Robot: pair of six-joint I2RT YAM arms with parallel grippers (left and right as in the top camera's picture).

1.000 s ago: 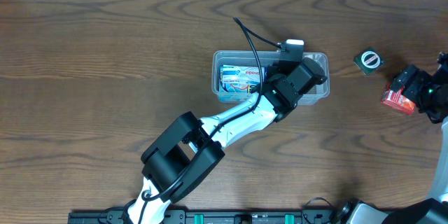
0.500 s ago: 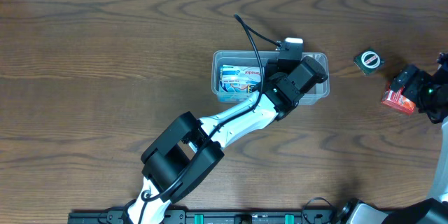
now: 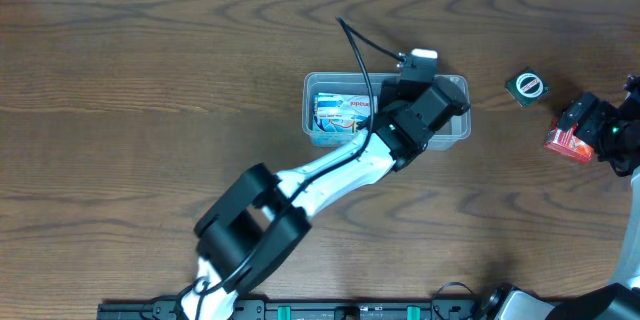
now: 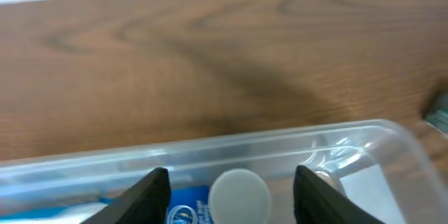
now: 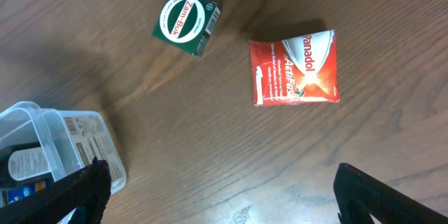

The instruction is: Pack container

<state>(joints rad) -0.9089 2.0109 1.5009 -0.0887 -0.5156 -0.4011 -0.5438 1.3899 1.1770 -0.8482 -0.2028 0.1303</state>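
The clear plastic container (image 3: 318,88) stands mid-table and holds a blue-and-white packet (image 3: 343,112). My left gripper (image 3: 432,110) hangs over its right half. In the left wrist view the gripper (image 4: 232,196) is open, its fingers either side of a white round cap (image 4: 240,194) beside a blue package (image 4: 185,211), inside the container's far rim (image 4: 280,143). My right gripper (image 3: 592,126) is at the far right. It is wide open and empty (image 5: 220,196) over the red packet. A red Panadol packet (image 5: 295,68) and a green Zam-Buk tin (image 5: 186,20) lie on the table.
The Zam-Buk tin (image 3: 526,86) sits right of the container, and the red packet (image 3: 562,143) lies partly under my right arm. The container's corner (image 5: 105,155) shows at the lower left of the right wrist view. The table's far edge runs along the top.
My left arm's elbow has shifted slightly left and its wrist has edged a little toward the far side of the container. The right arm has not moved.
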